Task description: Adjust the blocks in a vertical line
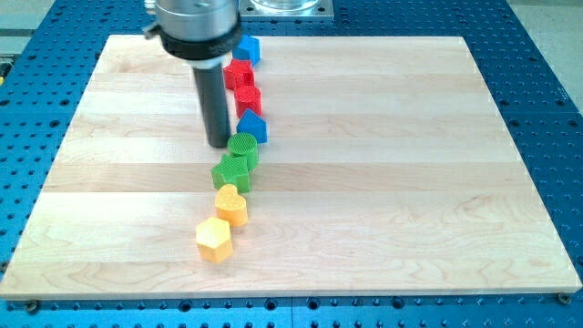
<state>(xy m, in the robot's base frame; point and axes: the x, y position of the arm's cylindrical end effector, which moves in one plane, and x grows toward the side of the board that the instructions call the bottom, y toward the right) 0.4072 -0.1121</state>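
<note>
Several blocks form a rough line down the wooden board [383, 182]. From the view's top: a blue block [249, 48], a red star-like block [239, 73], a red block [248, 98], a blue triangular block [252, 126], a green round block [243, 148], a green star-like block [232, 171], a yellow heart block [230, 205] and a yellow hexagon block [214, 240]. My tip [219, 144] rests on the board just left of the green round block, close to it, and below-left of the blue triangular block.
The board lies on a blue perforated table [547, 55]. The arm's dark rod and silver mount [194, 23] come down from the view's top, partly hiding the board left of the top blocks. A metal fixture [284, 7] sits at the top edge.
</note>
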